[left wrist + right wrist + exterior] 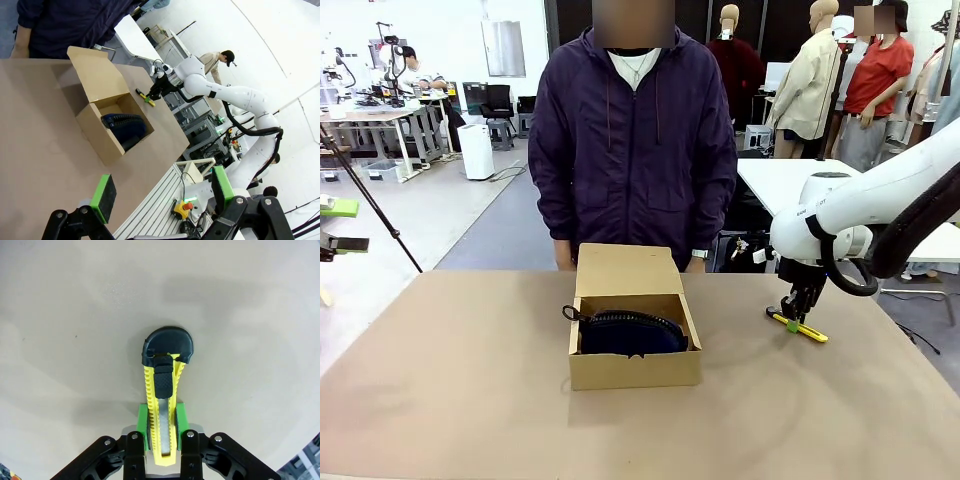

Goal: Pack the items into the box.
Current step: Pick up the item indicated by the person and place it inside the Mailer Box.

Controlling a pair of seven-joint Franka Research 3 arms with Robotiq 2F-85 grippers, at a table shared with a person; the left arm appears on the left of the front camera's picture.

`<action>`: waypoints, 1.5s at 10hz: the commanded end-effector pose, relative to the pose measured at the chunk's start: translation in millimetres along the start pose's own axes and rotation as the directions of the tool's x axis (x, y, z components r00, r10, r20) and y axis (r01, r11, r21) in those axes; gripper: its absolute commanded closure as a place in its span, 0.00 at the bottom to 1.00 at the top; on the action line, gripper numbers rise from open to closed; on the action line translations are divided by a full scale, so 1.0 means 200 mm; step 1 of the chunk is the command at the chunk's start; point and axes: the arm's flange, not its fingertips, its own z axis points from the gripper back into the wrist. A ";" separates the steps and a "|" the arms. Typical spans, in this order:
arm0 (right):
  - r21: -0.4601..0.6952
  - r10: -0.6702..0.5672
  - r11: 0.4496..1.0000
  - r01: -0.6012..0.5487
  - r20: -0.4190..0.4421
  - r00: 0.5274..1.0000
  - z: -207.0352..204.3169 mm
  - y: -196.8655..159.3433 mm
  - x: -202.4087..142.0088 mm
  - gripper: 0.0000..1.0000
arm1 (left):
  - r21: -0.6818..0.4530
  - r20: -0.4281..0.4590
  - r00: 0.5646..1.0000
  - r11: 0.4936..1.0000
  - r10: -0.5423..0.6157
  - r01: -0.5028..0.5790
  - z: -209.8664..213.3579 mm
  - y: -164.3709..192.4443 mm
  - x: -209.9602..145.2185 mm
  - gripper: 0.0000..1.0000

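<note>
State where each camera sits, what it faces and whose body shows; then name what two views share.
Front: fixed between the arms, facing across the brown table to the person in a dark purple jacket; the right gripper shows.
Left wrist: on the left arm, looking past the open left gripper at the brown cardboard box.
Right wrist: looking down the right gripper, shut on the slim yellow-and-black utility knife.
Shared: front and left wrist both show box, knife and dark navy ribbed pouch.

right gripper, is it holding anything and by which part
The right gripper is shut on the utility knife, pads pinching the sides of its yellow body, away from the black end.
</note>
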 end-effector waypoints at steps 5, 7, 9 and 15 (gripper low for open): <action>0.062 0.141 0.988 -0.138 -0.037 0.989 0.75 0.18 -0.35 1.00 | -0.002 -0.018 1.000 1.000 0.006 -0.006 0.02 -0.01 -0.01 0.00; 0.070 0.215 0.975 -0.213 -0.021 0.976 0.90 0.34 -0.56 1.00 | -0.002 -0.018 1.000 1.000 0.006 -0.006 0.02 -0.01 -0.01 0.00; 0.059 0.270 0.961 -0.271 0.029 0.962 0.98 0.51 -0.84 1.00 | -0.002 -0.018 1.000 1.000 0.006 -0.006 0.02 -0.01 -0.01 0.00; 0.056 0.244 0.968 -0.244 -0.002 0.970 1.01 0.51 -0.82 1.00 | -0.002 -0.018 1.000 1.000 0.006 -0.006 0.02 -0.01 -0.01 0.00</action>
